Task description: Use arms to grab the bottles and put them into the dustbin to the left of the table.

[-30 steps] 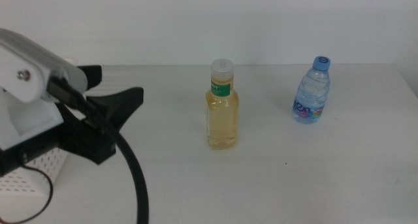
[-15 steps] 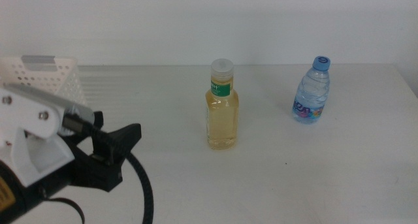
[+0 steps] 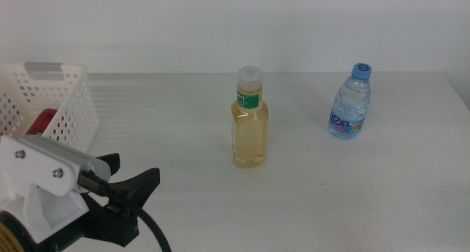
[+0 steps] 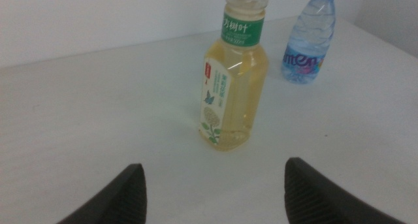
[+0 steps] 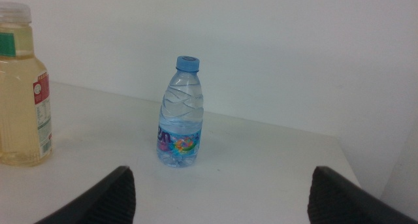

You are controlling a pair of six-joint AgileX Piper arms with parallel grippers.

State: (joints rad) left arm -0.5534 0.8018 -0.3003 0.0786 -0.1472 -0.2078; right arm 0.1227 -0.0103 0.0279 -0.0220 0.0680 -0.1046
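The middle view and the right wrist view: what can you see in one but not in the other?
Only the middle view shows the white dustbin at the table's left with something red inside, and the left gripper, open, low at the left. Only the right wrist view shows the right gripper, its fingers spread open. Both show the yellow bottle with the white cap and the small water bottle with the blue cap, standing apart on the table.
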